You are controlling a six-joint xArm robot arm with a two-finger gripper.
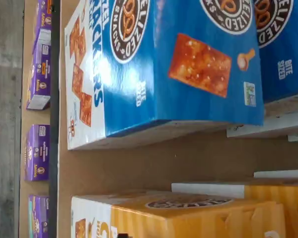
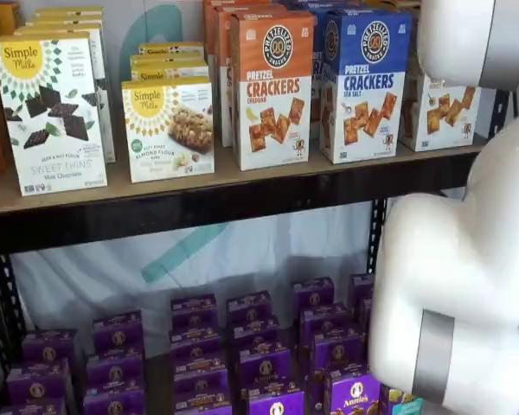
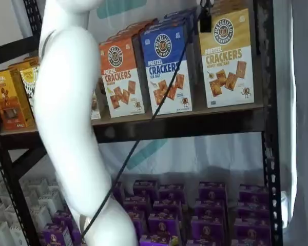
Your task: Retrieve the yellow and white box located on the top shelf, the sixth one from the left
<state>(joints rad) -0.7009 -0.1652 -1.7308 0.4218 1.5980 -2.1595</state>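
Observation:
The yellow and white box (image 3: pixel 226 60) stands at the right end of the top shelf (image 3: pixel 195 117), next to a blue carton. In a shelf view (image 2: pixel 438 111) the white arm covers its upper part. The wrist view, turned on its side, shows its yellow top (image 1: pixel 198 215) across a strip of bare shelf board (image 1: pixel 188 158) from the blue carton. Of my gripper (image 3: pixel 205 19) only a black piece shows, hanging from the picture's upper edge with a cable, in front of the box's upper left corner. I cannot tell whether it is open or shut.
A blue carton (image 2: pixel 364 84) and an orange carton (image 2: pixel 272 88) stand left of the yellow box, then white Simple Mills boxes (image 2: pixel 50 112). Purple boxes (image 2: pixel 242 346) fill the lower shelf. The white arm (image 3: pixel 66 118) stands before the shelves. A black upright (image 3: pixel 265 102) rises right of the box.

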